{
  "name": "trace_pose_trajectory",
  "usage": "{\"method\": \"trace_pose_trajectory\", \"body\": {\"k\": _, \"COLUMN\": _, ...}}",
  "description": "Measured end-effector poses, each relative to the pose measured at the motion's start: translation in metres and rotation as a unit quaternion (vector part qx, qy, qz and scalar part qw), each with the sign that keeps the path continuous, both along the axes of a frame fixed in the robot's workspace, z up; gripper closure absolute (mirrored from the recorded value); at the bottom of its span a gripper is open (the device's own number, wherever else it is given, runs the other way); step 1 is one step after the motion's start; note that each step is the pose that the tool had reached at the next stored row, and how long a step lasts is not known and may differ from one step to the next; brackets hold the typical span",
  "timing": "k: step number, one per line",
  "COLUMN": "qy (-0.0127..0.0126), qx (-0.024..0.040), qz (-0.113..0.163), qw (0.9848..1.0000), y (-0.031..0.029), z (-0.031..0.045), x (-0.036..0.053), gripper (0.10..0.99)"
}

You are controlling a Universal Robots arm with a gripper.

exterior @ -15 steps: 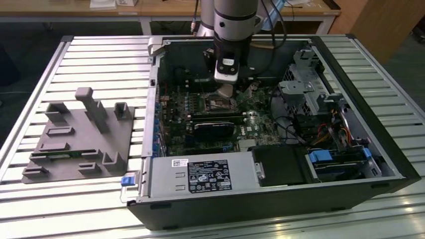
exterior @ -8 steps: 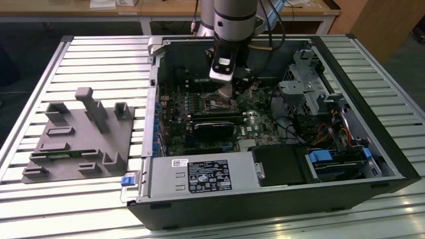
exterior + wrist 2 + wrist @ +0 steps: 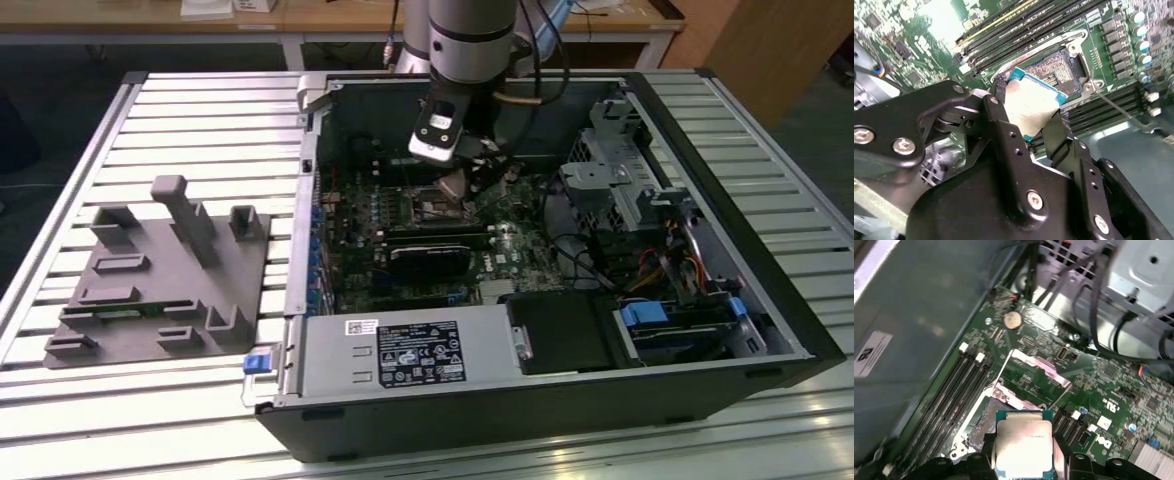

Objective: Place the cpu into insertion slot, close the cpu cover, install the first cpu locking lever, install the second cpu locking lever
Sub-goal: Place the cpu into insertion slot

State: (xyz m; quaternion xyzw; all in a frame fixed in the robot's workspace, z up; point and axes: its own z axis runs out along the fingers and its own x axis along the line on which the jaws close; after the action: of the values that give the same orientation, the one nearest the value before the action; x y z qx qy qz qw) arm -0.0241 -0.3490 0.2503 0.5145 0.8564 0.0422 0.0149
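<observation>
Two black fingers of the end effector (image 3: 1029, 114) are pinched on the cpu (image 3: 1035, 100) — a small flat square chip with a pale silvery-grey metal top and a teal edge. They grip it by opposite sides, so its underside hangs free. It's hovering just above the insertion slot (image 3: 1066, 65), the square motherboard socket with a dark centre and thin silver rim. The chip looks tilted against the socket in the second wrist view, and by my reading it is not yet seated.

In the first wrist view the cpu (image 3: 1024, 447) overlaps the near edge of the insertion slot (image 3: 985, 421). The cpu cover (image 3: 1035, 374), a thin square silver metal frame plate, is swung up on the far side — that's why the way down is open. A thin silver wire lever (image 3: 1116, 106) angles off beside the socket, unlatched.

Tight quarters here! Long black memory sticks (image 3: 951, 390) run close along one side, and dark cables (image 3: 1094, 310) hang beyond the cover. In the exterior view the end effector (image 3: 461, 182) reaches down into the open black computer case (image 3: 534, 420) on the ribbed metal tabletop (image 3: 200, 140). A grey moulded fixture (image 3: 160, 270) lies well apart at the exterior view's left.
</observation>
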Motion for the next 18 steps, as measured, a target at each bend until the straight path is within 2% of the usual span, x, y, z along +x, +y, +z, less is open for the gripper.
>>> {"method": "trace_pose_trajectory", "body": {"k": 4, "qy": 0.0, "qx": 0.0, "qz": -0.036, "qw": 0.9994, "y": 0.0, "z": -0.0005, "x": 0.0, "gripper": 0.549}}
{"method": "trace_pose_trajectory", "body": {"k": 9, "qy": 0.0, "qx": 0.0, "qz": -0.081, "qw": 0.9967, "y": 0.0, "z": -0.0012, "x": 0.0, "gripper": 0.549}}
{"method": "trace_pose_trajectory", "body": {"k": 14, "qy": 0.0, "qx": 0.0, "qz": -0.127, "qw": 0.9919, "y": 0.0, "z": -0.0019, "x": 0.0, "gripper": 0.549}}
{"method": "trace_pose_trajectory", "body": {"k": 18, "qy": 0.0, "qx": 0.0001, "qz": -0.163, "qw": 0.9866, "y": 0.0, "z": -0.0027, "x": 0.0, "gripper": 0.549}}
